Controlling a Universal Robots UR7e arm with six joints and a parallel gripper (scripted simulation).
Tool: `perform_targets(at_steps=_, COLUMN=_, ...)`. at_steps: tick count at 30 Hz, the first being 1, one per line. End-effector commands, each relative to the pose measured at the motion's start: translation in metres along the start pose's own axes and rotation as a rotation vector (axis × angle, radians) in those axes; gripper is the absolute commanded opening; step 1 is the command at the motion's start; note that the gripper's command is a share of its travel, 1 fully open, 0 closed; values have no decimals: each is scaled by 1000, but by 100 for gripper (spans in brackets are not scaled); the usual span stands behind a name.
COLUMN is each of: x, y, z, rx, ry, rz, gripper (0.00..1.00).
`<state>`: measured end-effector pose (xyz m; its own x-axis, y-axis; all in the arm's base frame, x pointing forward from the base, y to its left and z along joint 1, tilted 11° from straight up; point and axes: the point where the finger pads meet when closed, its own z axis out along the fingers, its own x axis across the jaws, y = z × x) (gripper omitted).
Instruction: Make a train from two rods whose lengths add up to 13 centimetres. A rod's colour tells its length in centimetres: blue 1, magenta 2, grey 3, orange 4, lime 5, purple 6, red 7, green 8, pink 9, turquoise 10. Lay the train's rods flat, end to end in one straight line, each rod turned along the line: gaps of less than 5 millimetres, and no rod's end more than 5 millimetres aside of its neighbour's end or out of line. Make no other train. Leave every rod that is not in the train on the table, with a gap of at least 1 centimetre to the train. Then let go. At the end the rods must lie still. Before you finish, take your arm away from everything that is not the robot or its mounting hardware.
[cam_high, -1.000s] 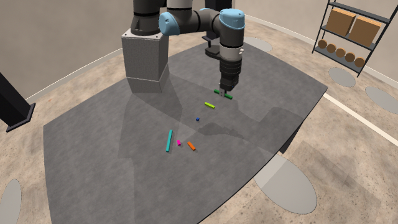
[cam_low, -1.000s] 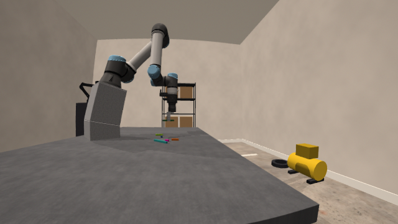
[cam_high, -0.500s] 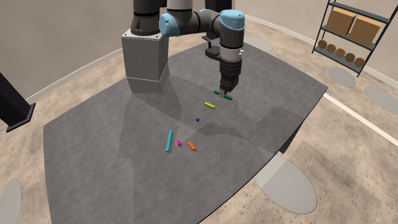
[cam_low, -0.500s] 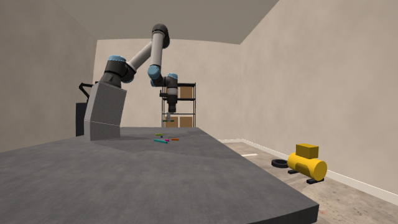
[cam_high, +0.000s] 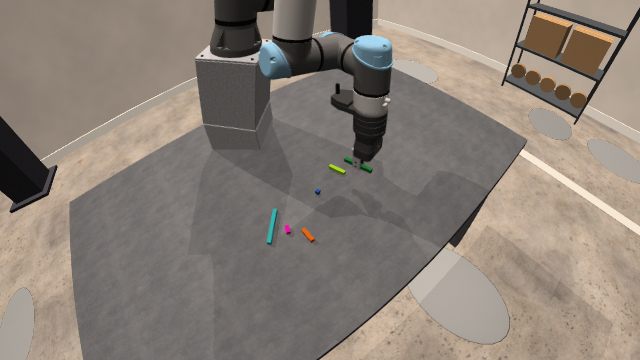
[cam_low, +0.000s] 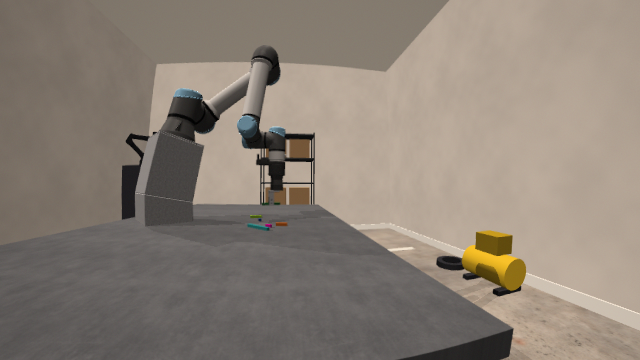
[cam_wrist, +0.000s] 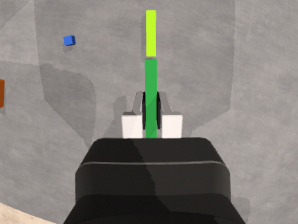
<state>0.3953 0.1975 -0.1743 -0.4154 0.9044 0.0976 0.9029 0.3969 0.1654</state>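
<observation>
My gripper is shut on the green rod and holds it in the air, clear of the table. In the wrist view the green rod runs straight up from between my fingers. Its far end lies close to the near end of the lime rod, and the two stand in one line. The lime rod lies flat on the table just left of the gripper. In the side view the gripper stands behind the rods.
A blue rod lies in front of the lime rod. A turquoise rod, a magenta rod and an orange rod lie together nearer the table's front. The robot's grey base stands at the back left.
</observation>
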Motion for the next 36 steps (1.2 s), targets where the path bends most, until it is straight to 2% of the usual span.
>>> perform_targets(at_steps=1, x=0, y=0, z=20, rx=-1, ry=0, rz=0, gripper=24)
perform_targets(at_steps=9, x=0, y=0, z=40, rx=-1, ry=0, rz=0, gripper=24)
perform_targets(at_steps=36, x=0, y=0, z=42, rx=-1, ry=0, rz=0, gripper=24)
